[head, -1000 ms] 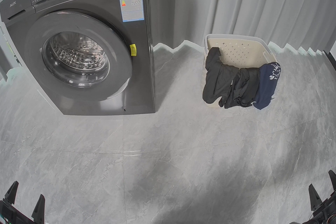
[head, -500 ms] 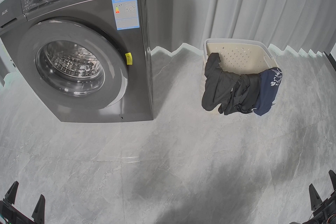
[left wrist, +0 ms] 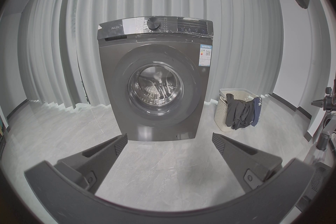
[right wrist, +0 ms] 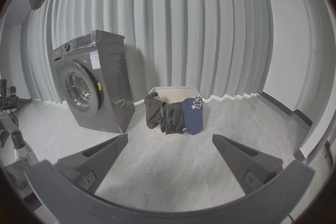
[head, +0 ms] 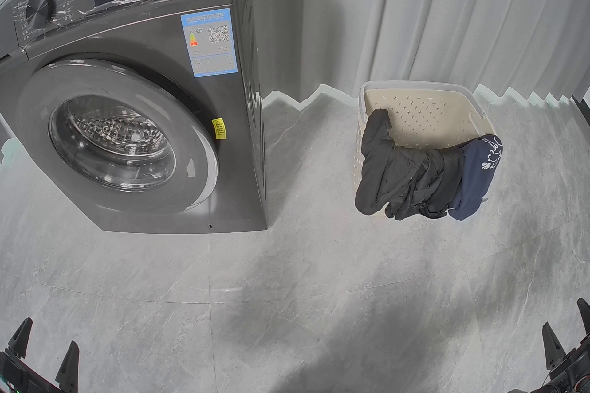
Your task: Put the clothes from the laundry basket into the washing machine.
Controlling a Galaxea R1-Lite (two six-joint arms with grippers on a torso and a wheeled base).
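**Approach under way, nothing picked yet**

Over the last second the whole head view shifted. The washer (head: 141,124) and basket (head: 424,86) sat lower in frame, the washer nearer the left edge. Camera moved, not the things. Basket and washer kept the same places relative to each other. Judged: robot was repositioning toward the work, with the first grasp not started.

Clothes (head: 405,179) were all at the basket: dark pieces draped over its front rim, and a navy piece (head: 479,179) hanging at the robot's right end. None were in the drum. The washer door looked shut, so it likely needs opening first.

Left gripper (head: 48,334): fingers spread wide, nothing between them, high over bare floor (head: 307,302), well apart from the washer.

Right gripper (head: 564,314): also spread wide and empty, well apart from the basket. Neither touched anything.
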